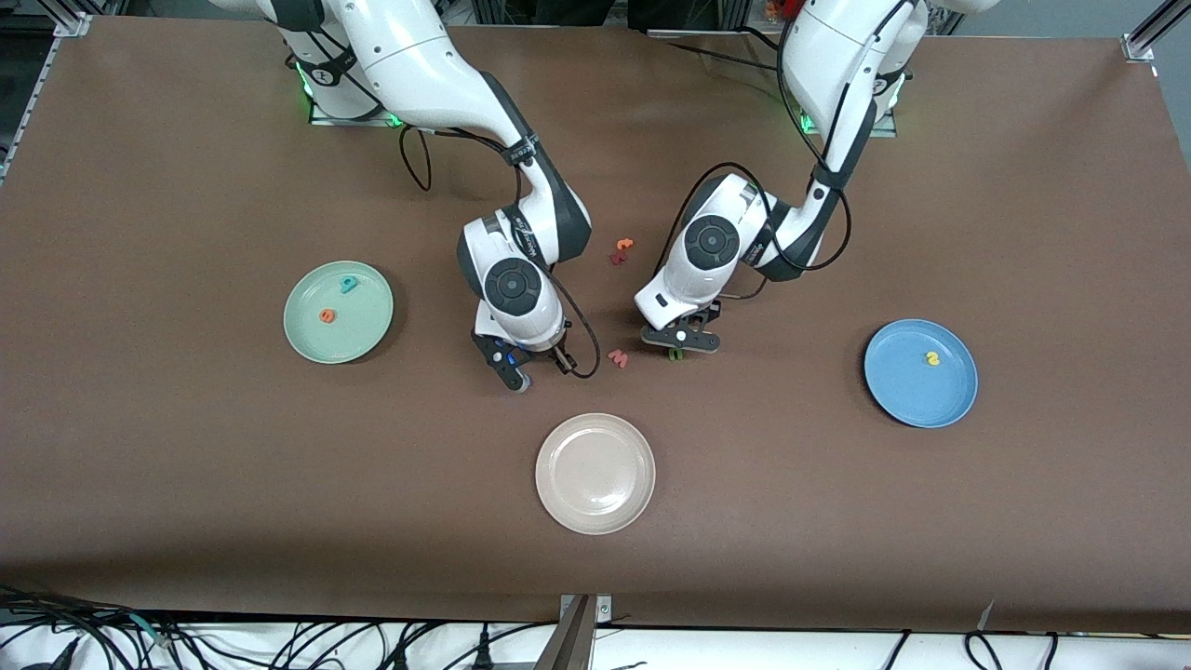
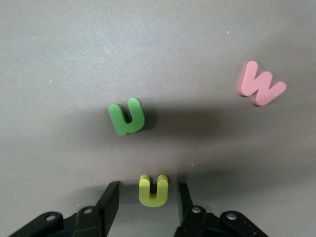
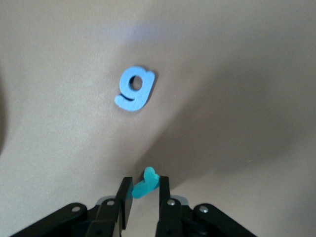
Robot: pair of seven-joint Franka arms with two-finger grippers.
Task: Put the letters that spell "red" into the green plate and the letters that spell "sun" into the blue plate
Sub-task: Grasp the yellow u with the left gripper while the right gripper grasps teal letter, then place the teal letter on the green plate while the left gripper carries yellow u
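**Inspector:** Jaws first. Left gripper stands low over the bench, jaws apart, with the yellow "u" between them; I cannot tell whether the pads touch it. Right gripper has its jaws clamped on a small teal letter, which I judge to be the "r".

**Clerk:** And the relation the next move turns on?

**Inspector:** The yellow "u" lies flat, its two prongs pointing away from the wrist, its sides facing the jaws. The left arm is plainly the one to take it. The green "n" lies just past it, with the pink "w" off to one side, apart.

**Clerk:** The plates?

**Inspector:** Green plate, toward the right arm's end, holds an orange "e" and a teal "d". Blue plate, toward the left arm's end, holds the yellow "s". A cream plate sits nearest the camera. A blue "g" lies under the right gripper.
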